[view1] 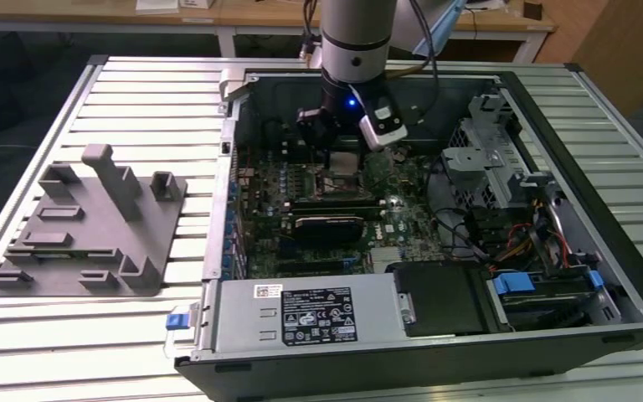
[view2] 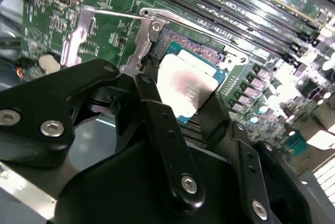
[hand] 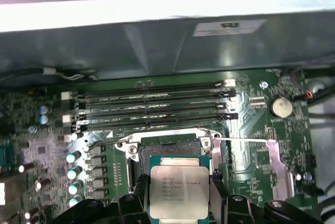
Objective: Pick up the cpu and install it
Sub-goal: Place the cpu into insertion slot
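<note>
The cpu [hand: 179,190], a flat square chip with a silvery top plate and a green rim, sits between the two black fingers of my gripper [hand: 179,195]. The gripper is shut on its opposite edges. It hangs just over the open motherboard socket [hand: 167,150], whose metal frame and lever show beyond it. In the second wrist view the cpu [view2: 186,85] lies over the socket, gripped from both sides by the gripper [view2: 183,90]. In the exterior view the gripper [view1: 344,142] reaches down into the open computer case [view1: 618,276], with the cpu [view1: 347,162] at its tip.
A grey plastic fixture block [view1: 81,230] stands on the slatted table at the exterior view's left. Inside the case are memory slots [hand: 152,109], a coin battery [hand: 281,107], a power supply [view1: 299,314] and a drive cage [view1: 489,159].
</note>
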Tool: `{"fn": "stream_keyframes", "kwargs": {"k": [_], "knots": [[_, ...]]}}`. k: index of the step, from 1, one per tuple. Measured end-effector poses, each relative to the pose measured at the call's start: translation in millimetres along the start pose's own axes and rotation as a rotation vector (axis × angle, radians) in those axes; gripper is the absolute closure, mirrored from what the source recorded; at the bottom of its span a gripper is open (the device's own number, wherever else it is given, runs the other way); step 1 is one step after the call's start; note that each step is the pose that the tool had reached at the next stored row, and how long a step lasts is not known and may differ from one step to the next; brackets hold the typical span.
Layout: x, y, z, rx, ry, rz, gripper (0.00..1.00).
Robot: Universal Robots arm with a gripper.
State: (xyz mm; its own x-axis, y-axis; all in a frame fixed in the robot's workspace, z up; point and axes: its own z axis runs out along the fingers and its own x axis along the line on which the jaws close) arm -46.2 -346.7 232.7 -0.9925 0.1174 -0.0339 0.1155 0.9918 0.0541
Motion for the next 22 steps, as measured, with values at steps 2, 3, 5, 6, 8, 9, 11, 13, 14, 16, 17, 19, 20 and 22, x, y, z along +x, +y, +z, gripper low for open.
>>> {"fn": "stream_keyframes", "kwargs": {"k": [2, 3, 5, 6, 8, 9, 11, 13, 14, 16, 17, 19, 20, 22], "knots": [[0.0, 0.0, 0.0, 0.0013, -0.0019, 0.036, 0.45], [0.0, 0.0, 0.1, 0.0018, -0.0029, 0.054, 0.45], [0.0, 0.0, 0.2, 0.0032, -0.0049, 0.091, 0.45], [0.0, 0.0, 0.3, 0.0039, -0.0058, 0.109, 0.45], [0.0, 0.0, 0.6, 0.0050, -0.0078, 0.145, 0.45], [0.0, 0.0, 0.7, 0.0056, -0.0089, 0.164, 0.45], [0.0, -0.1, 1.0, 0.0069, -0.0108, 0.200, 0.45], [0.0, -0.1, 1.3, 0.0081, -0.0128, 0.236, 0.45], [0.1, -0.1, 1.4, 0.0087, -0.0137, 0.254, 0.45], [0.1, -0.1, 1.7, 0.0098, -0.0156, 0.290, 0.45], [0.1, -0.1, 1.8, 0.0105, -0.0167, 0.308, 0.45], [0.1, -0.1, 2.1, 0.0118, -0.0187, 0.346, 0.45], [0.1, -0.1, 2.3, 0.0125, -0.0197, 0.363, 0.45], [0.1, -0.1, 2.6, 0.0136, -0.0216, 0.400, 0.45]]}}
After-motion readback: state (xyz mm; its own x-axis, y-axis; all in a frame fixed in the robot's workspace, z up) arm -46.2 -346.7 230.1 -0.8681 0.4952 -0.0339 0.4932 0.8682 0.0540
